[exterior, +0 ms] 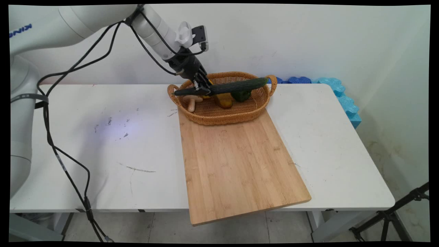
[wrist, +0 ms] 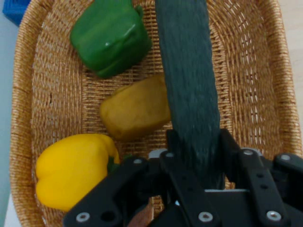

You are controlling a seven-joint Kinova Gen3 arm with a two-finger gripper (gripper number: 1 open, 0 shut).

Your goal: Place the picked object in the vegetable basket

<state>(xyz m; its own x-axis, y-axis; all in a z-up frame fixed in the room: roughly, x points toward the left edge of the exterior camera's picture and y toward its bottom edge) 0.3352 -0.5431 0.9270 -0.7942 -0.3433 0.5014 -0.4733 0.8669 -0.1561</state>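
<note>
Cucumber clamped near one end by the gripper, held lifted above the wicker basket containing peppers, potato and mushroom.

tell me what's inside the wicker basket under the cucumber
Inside the basket: green pepper, yellow pepper, a brownish potato-like piece and a mushroom. The cucumber and end effector cover the rest.

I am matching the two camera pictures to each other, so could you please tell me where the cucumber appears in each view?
Main view: the cucumber lies level above the wicker basket at the table's far side, the gripper shut on it near its left end.
Hand view: the cucumber runs from the top edge down the middle to the jaws.
Shared landmark: the green pepper in the basket, beside the cucumber in both views.
</note>
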